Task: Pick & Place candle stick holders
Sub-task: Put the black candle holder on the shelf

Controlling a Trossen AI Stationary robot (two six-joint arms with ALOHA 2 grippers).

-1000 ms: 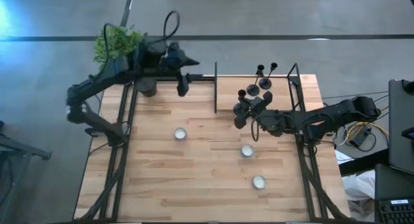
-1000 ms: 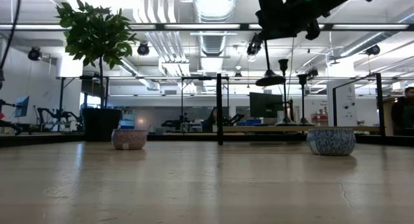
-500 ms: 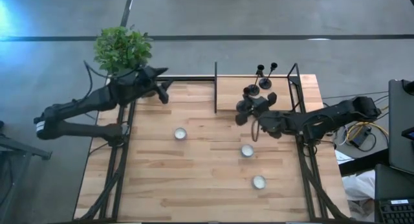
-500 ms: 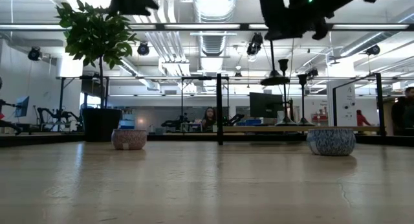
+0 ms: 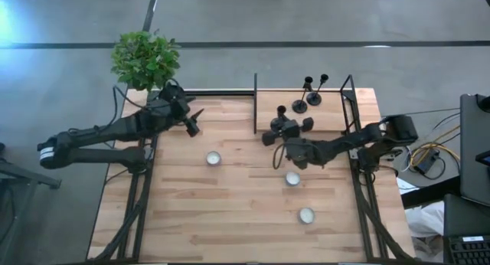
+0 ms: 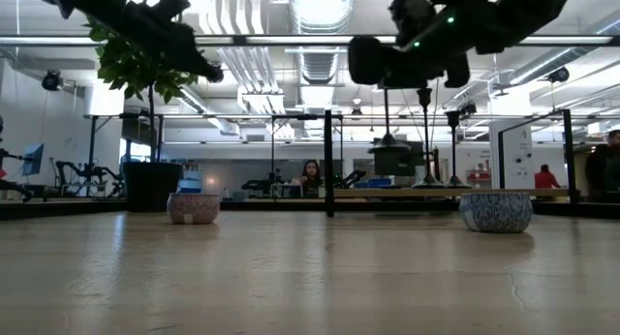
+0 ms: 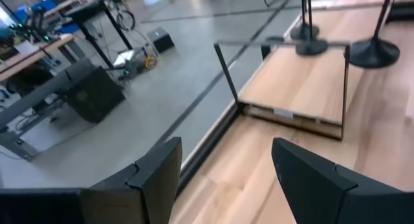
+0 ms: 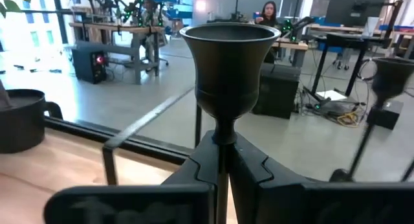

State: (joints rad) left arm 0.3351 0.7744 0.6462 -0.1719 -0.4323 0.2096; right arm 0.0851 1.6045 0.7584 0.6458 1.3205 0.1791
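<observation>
My right gripper (image 8: 223, 160) is shut on one black candle stick holder (image 5: 280, 109) and carries it above the table's middle, by the left part of the raised wooden platform (image 5: 337, 112). Its flared base (image 6: 387, 139) hangs in the air. Two more holders (image 5: 300, 104) (image 5: 314, 98) stand on their round bases on that platform. My left gripper (image 5: 193, 121) hovers open over the table's far left part, with nothing between its fingers (image 7: 158, 175). My right gripper pinches the holder's thin stem (image 8: 224, 134) just under the cup (image 8: 228, 62) between its two fingers. The fingers come in level from the table's right side and lie across the stem. The holder stands upright in the hold, lifted clear of the table and the platform.
Three small white candle cups (image 5: 213, 158) (image 5: 292, 178) (image 5: 306, 214) sit on the wooden table. A potted green plant (image 5: 144, 58) stands at the far left corner. A black frame post (image 5: 255, 104) borders the platform's left side.
My right gripper has moved the holder only a little and lowered it slightly; the holder stays upright. My left gripper has drawn back from the far middle toward the left edge and sunk, staying open.
</observation>
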